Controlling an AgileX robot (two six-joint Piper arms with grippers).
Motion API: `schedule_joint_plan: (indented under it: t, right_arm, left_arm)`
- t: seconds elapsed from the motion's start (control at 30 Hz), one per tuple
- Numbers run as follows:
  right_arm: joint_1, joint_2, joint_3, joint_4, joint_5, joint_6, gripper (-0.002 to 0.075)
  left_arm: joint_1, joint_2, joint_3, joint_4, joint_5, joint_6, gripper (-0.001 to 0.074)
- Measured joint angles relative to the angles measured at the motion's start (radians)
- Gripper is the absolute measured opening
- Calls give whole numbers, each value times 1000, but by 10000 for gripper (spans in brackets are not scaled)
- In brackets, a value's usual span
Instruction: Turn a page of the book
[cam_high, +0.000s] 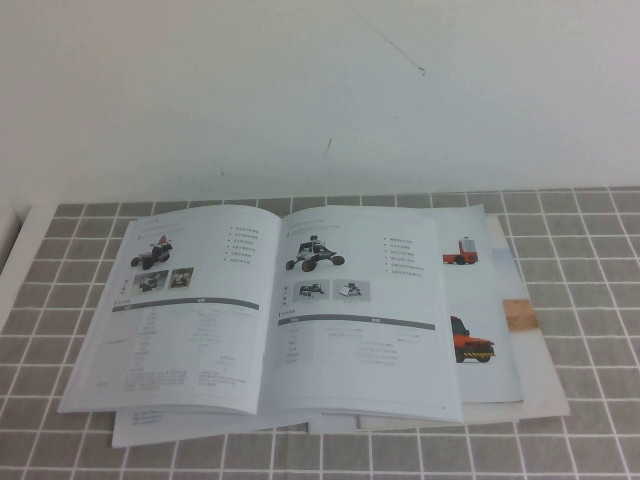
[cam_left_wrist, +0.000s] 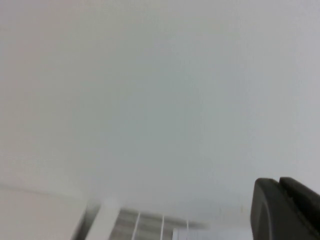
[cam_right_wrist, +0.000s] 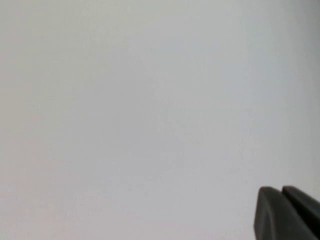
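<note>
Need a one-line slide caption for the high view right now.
Open book lying flat on other printed sheets on the tiled table; neither arm's end effector in frame.

1 open book (cam_high: 270, 310); 1 red-truck booklet (cam_high: 480, 300); 2 grippers, left gripper (cam_left_wrist: 287, 210), right gripper (cam_right_wrist: 287, 212).

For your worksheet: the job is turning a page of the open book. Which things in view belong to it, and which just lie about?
Job: the book, lying open; its right-hand page; right tool, shut, raised facing the wall; left tool, raised too.
Lying about: red-truck booklet underneath; white sheets; tiled table.
</note>
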Motion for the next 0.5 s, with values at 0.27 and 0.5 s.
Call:
schedule_joint_plan:
  t: [0.27,0.5]
  right_arm:
    - [0,0,-8,-11,-272,123,10]
    - [0,3,-285,-142,-131,401,10]
  left_arm:
    - [0,-2,0,-26,-473,-61,-4]
    - [0,-2,-212,-5,-343,-84,-4]
